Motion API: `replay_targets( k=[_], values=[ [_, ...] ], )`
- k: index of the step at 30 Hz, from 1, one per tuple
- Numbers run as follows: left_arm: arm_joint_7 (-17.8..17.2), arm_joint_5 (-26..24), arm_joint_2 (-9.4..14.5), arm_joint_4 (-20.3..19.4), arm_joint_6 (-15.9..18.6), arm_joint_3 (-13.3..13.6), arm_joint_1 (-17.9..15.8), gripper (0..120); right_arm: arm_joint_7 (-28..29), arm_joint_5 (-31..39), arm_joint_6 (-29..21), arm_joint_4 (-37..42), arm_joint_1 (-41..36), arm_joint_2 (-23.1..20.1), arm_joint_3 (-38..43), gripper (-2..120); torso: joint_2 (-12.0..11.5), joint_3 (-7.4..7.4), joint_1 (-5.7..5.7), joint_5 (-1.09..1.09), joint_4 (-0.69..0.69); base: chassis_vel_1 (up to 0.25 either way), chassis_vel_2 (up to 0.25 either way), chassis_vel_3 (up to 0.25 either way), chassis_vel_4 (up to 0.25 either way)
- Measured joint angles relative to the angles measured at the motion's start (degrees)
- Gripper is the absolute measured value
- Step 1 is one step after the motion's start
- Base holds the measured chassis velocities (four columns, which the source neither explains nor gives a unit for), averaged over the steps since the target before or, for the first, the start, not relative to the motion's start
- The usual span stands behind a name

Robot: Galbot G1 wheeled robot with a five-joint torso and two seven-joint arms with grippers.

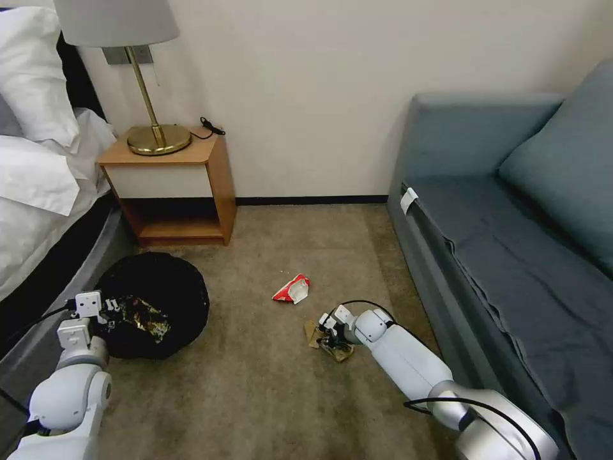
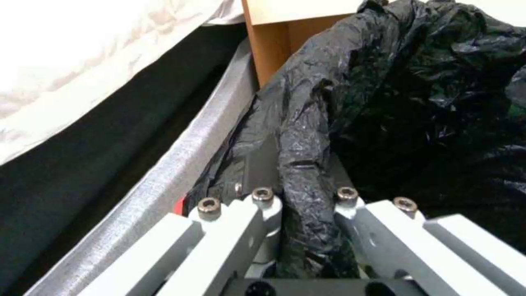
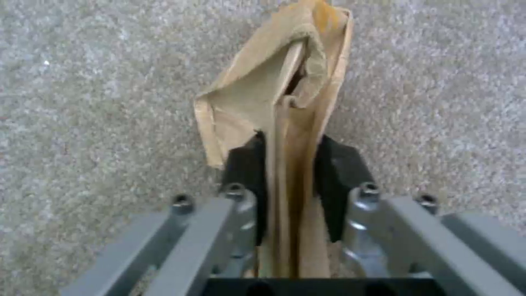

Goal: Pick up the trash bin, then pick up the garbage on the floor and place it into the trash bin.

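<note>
Right gripper (image 3: 287, 172) clenched on tan paper (image 3: 279, 94) at floor level, long axis running forward between jaws; left gripper (image 2: 298, 193) clamped on trash bin (image 1: 153, 313) rim, well apart leftward.

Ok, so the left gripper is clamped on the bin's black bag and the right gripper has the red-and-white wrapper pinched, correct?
Not quite. The left gripper is clamped on the trash bin's black bag, but the right gripper is pinching the crumpled tan paper, as the right wrist view shows. The red-and-white wrapper lies untouched on the carpet in the head view.
</note>
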Motion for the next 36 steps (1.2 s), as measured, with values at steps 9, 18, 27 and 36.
replay_targets(
  k=[9,18,27,36],
  values=[
    [-0.11,0.01,-0.03,-0.28,0.07,-0.02,0.36,4,0.08,0.48,0.05,1.01,0.21,0.02,1.20,0,0.00,0.00,0.00,0.00,0.00,0.000,0.000,0.000,0.000],
    [0.12,0.58,0.18,-0.21,0.00,-0.23,-0.06,4,-0.70,7.93,-0.60,10.31,1.20,-0.03,5.57,0,-0.01,0.00,0.00,0.00,0.00,0.000,0.000,0.000,0.000],
    [0.67,1.23,0.07,-0.69,-0.12,0.01,-0.14,4,0.00,14.95,-0.03,19.88,4.08,0.40,5.76,0,-0.01,0.00,0.00,-0.01,-0.01,0.000,0.000,0.000,0.000],
    [1.08,1.86,0.51,-0.84,-0.87,-0.18,-0.37,4,2.50,27.53,0.37,31.96,6.16,1.51,-1.95,0,-0.01,0.00,0.00,-0.01,0.00,0.000,0.000,0.000,0.000]
  ],
)
